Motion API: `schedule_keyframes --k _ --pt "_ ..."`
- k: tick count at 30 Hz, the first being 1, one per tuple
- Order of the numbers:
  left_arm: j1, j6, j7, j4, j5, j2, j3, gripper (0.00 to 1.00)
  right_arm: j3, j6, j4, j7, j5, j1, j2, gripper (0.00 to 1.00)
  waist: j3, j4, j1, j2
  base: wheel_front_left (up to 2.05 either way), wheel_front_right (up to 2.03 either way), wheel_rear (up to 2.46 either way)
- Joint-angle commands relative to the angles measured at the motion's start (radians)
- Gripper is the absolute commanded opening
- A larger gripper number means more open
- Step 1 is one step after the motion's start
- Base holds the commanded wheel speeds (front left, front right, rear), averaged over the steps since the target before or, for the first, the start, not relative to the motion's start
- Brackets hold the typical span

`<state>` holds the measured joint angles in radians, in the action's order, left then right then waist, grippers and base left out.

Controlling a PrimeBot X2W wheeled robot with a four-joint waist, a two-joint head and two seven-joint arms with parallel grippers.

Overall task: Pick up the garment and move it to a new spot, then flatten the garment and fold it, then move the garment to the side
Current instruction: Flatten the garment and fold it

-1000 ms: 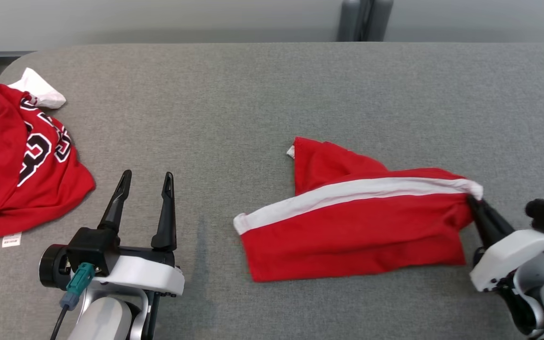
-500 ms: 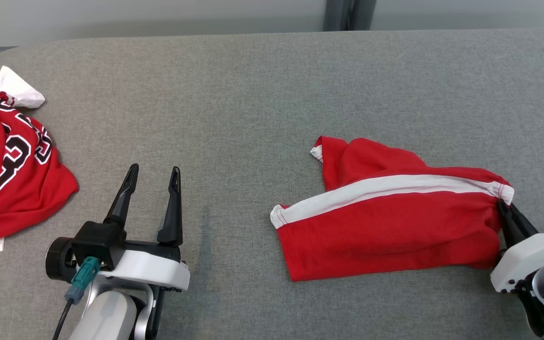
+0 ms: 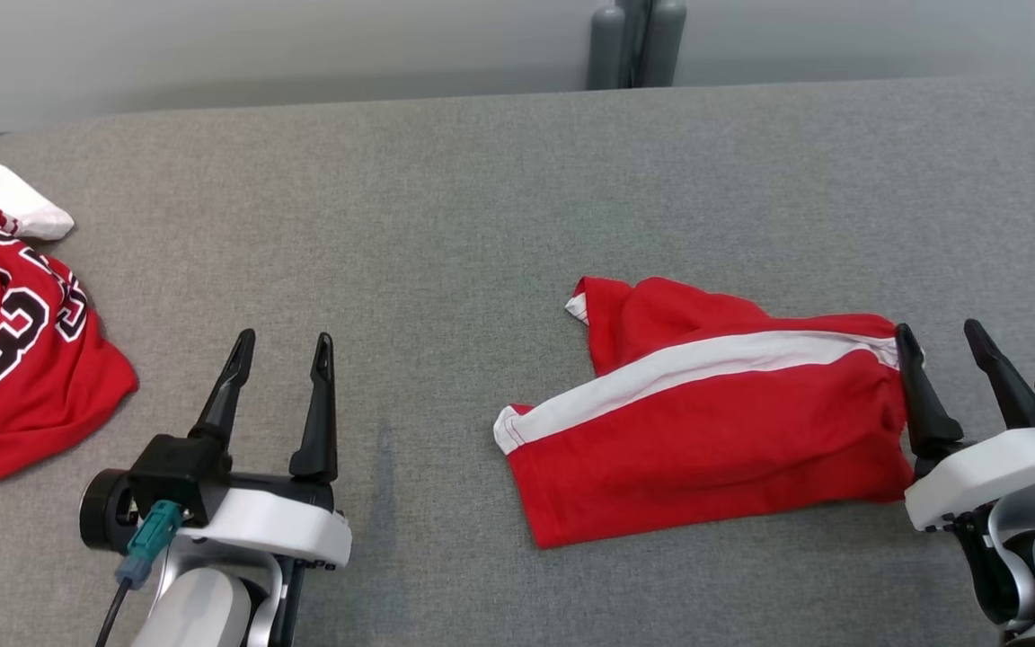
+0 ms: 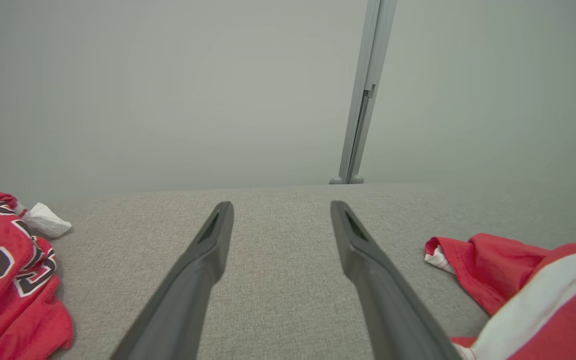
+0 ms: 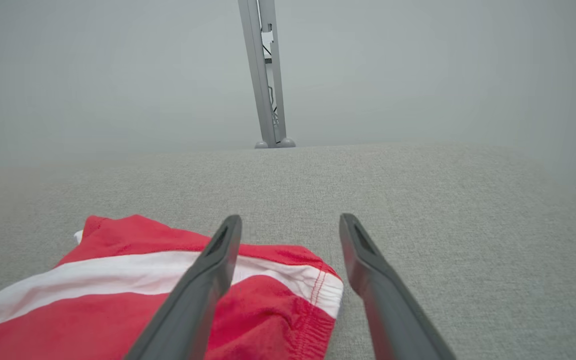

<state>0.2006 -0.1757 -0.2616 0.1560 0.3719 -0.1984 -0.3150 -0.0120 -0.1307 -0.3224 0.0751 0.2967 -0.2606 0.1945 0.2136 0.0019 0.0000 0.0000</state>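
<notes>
Shorts (image 3: 706,449) look soft, light, floppy; I'd pinch the stitched hem right beside my right pincer (image 3: 938,329), fingers apart, holding nothing; left pincer (image 3: 285,336) apart too.

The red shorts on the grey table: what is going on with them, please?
The robot's right gripper has just let go of the red shorts at their right end and stands open beside it. The shorts lie loosely folded on the grey table. The left gripper waits open, holding nothing. A red jersey lies crumpled at the far left.
</notes>
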Motion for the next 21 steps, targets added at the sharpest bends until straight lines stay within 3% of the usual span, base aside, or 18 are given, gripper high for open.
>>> schedule_keyframes --k 1,11,21 --pt "-0.013 0.002 -0.005 0.002 0.007 -0.007 0.005 1.0 -0.003 0.0 0.026 0.011 -0.007 0.012 -0.005 1.0 -0.013 -0.007 0.0 0.0 0.0 0.0 0.0" --pt "-0.076 -0.01 0.014 -0.003 0.019 -0.027 0.003 1.0 -0.012 0.0 0.196 0.02 -0.045 0.082 -0.03 1.0 -0.072 -0.022 0.0 0.0 0.0 0.0 0.0" --pt "-0.12 -0.024 0.053 -0.026 0.027 -0.035 -0.01 1.0 0.013 0.0 0.263 0.01 -0.053 0.133 -0.067 1.0 -0.081 -0.029 0.0 0.0 0.0 0.0 0.0"
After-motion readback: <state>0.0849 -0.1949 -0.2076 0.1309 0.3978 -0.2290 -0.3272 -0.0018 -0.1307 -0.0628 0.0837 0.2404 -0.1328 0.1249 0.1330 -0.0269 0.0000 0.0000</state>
